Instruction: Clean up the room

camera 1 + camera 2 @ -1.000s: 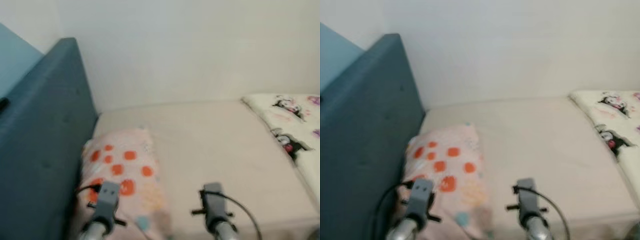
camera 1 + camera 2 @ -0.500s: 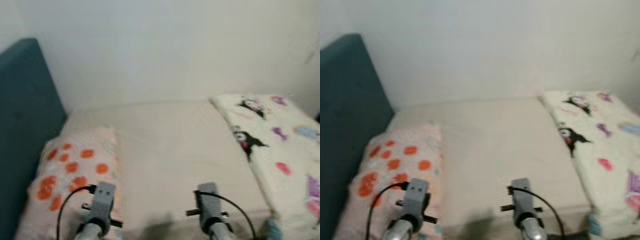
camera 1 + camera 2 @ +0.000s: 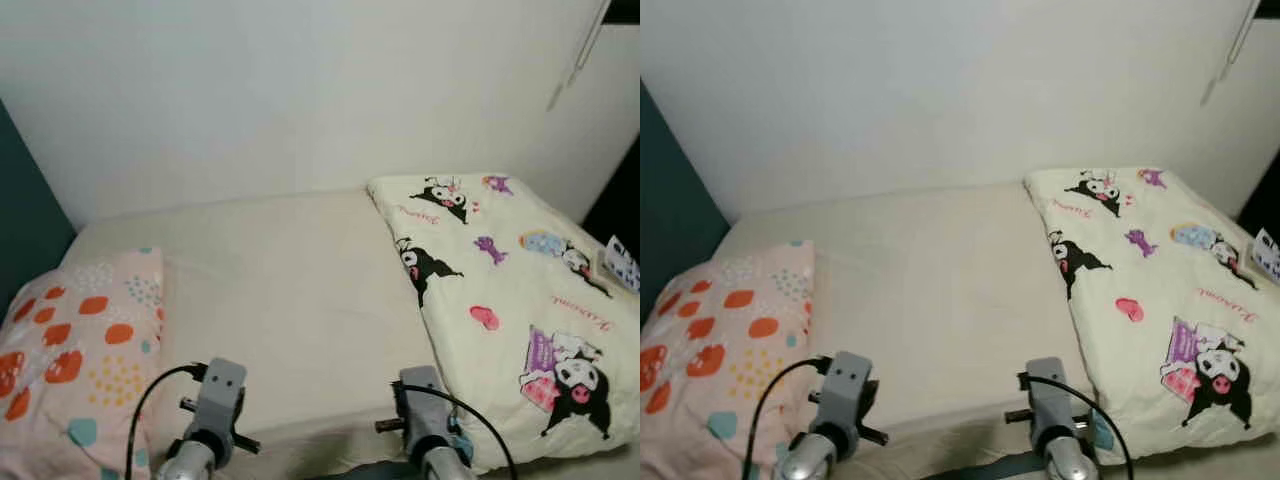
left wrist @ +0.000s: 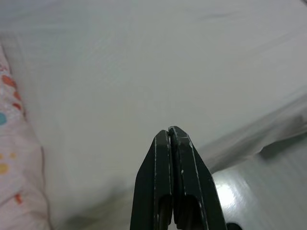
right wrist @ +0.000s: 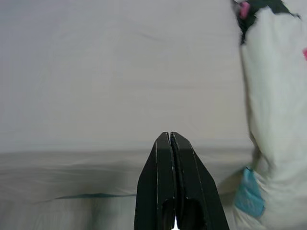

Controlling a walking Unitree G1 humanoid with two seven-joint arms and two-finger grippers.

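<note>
The bed stands against a plain white wall, its cream sheet bare in the middle.

Grippers: the left gripper and right gripper hover over the near mattress edge, fingers pressed together, holding nothing and touching nothing.

Farther in, a spotted pillow lies at the robot's left and a folded cartoon-print quilt at its right.

Risk: clenched fingers cannot grasp fabric. A quilt corner overhangs the near edge; a careless pull would likely drag it off.
</note>
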